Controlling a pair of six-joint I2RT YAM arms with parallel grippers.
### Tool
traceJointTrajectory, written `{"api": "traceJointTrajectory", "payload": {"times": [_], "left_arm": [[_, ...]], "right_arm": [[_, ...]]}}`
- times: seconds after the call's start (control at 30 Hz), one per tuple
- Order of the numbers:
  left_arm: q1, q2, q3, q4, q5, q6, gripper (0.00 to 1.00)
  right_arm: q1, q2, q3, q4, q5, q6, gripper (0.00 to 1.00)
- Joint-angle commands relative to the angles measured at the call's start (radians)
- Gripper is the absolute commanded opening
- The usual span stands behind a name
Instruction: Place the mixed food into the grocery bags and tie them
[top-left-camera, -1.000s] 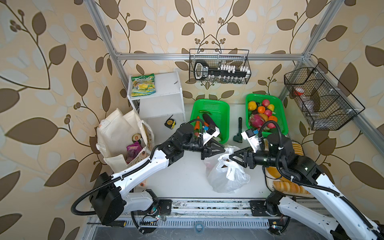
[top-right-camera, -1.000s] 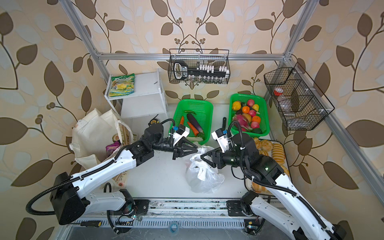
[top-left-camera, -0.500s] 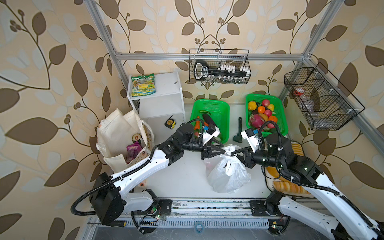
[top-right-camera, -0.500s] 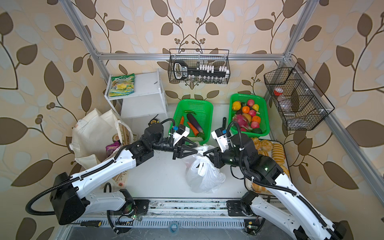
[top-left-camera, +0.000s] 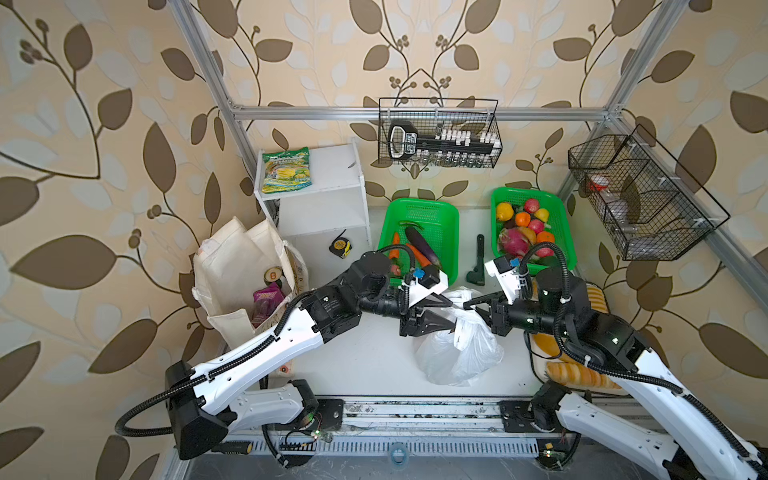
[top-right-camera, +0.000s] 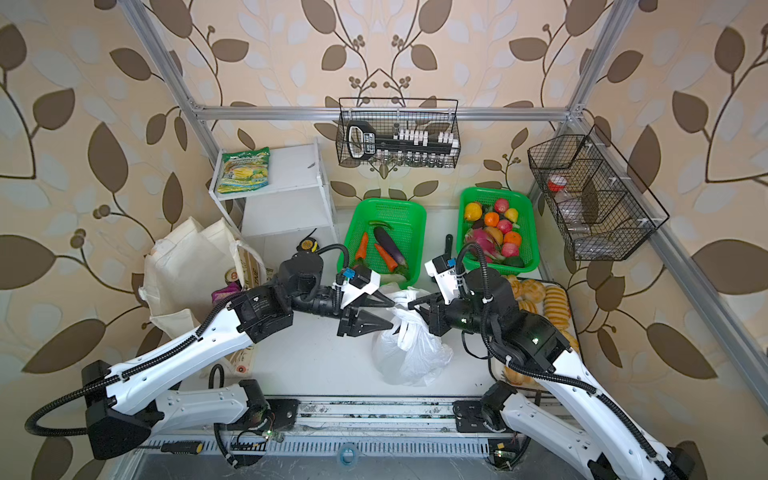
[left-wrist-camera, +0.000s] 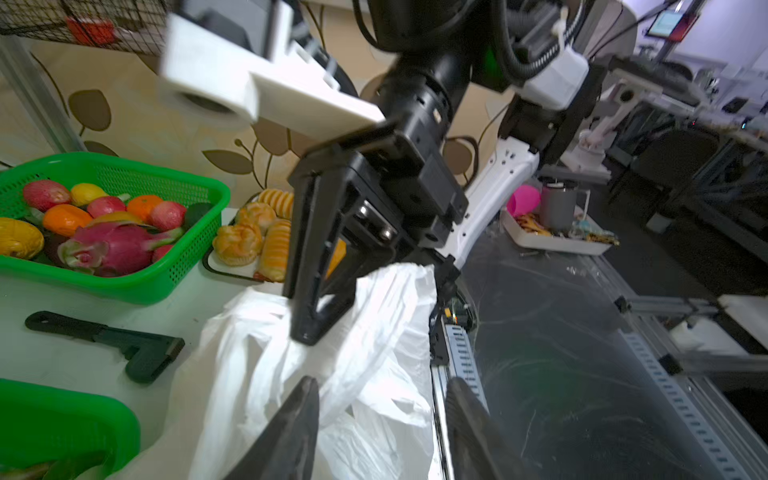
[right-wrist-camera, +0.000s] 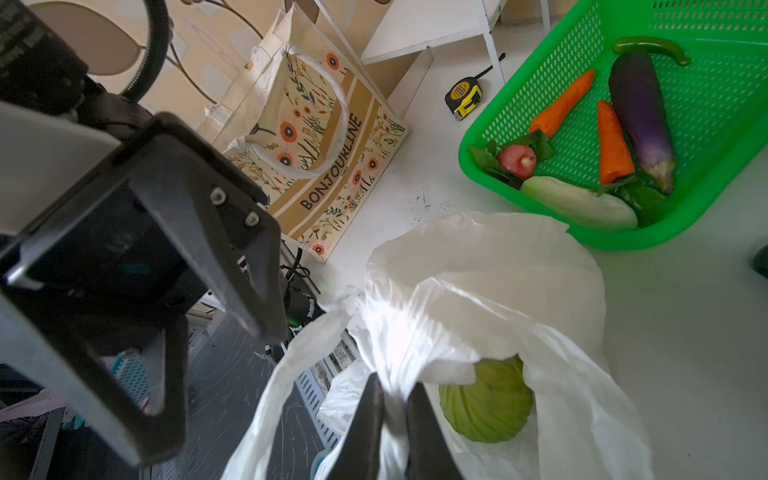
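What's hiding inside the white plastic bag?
Through the open mouth of the white plastic bag, a pale green cabbage shows. The crinkly plastic covers everything else, so whatever more is inside cannot be seen.

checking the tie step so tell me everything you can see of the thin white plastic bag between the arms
The thin crinkly white plastic bag sits slumped on the white tabletop between the two arms. Its translucent film is bunched and its handle loops are pulled upward. The right end effector is shut on one handle strip; the left end effector is open, with film between its jaws. A pale green cabbage shows inside its open mouth.
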Motion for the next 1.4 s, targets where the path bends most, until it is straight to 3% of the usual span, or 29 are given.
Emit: {"api": "traceJointTrajectory", "payload": {"times": [0.0, 0.13, 0.33, 0.73, 1.13, 1.37], "left_arm": [[-0.026, 0.030, 0.047, -0.117, -0.159, 0.069, 0.41], [-0.028, 0.041, 0.042, -0.066, -0.263, 0.031, 0.30], [-0.030, 0.055, 0.026, -0.005, -0.312, 0.003, 0.27], [-0.034, -0.029, -0.035, 0.056, -0.232, 0.027, 0.40], [-0.037, -0.072, -0.046, 0.027, -0.273, 0.087, 0.58], [-0.039, -0.020, -0.001, -0.029, -0.293, 0.095, 0.52]], "right_arm": [[0.003, -0.011, 0.024, 0.028, -0.006, -0.008, 0.12], [0.004, -0.018, 0.017, 0.040, -0.024, -0.004, 0.12], [0.003, -0.031, 0.000, 0.065, -0.058, -0.002, 0.12], [0.004, -0.024, -0.004, 0.065, -0.040, -0.010, 0.11], [0.000, -0.022, -0.008, 0.067, -0.047, -0.013, 0.10], [0.001, -0.028, -0.009, 0.079, -0.062, -0.009, 0.10]]}}
